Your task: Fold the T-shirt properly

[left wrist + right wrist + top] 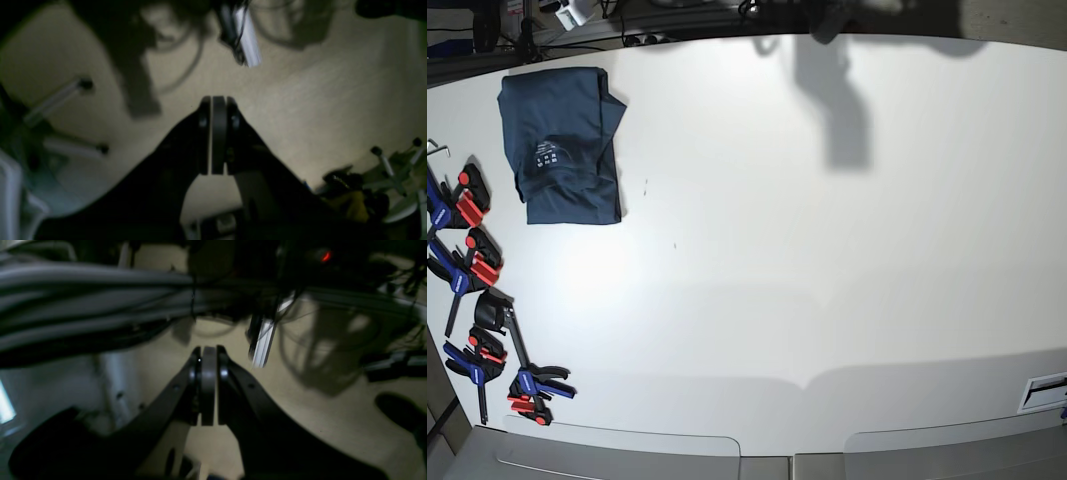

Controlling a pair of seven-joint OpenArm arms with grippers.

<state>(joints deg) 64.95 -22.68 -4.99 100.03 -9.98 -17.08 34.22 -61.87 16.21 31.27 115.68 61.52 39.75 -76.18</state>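
Note:
The dark navy T-shirt (562,143) lies folded into a compact rectangle at the far left of the white table (807,260), its small white neck label (548,156) facing up. Neither arm shows in the base view. In the left wrist view my left gripper (218,103) is shut and empty, pointing at a beige floor. In the right wrist view my right gripper (208,351) is shut and empty, also off the table with cables behind it. The T-shirt is out of sight in both wrist views.
Several blue and red clamps (472,265) line the table's left edge, down to its front left corner (535,388). Chair legs (393,166) and a metal bar (248,36) show on the floor. A bundle of grey cables (83,303) runs past the right wrist.

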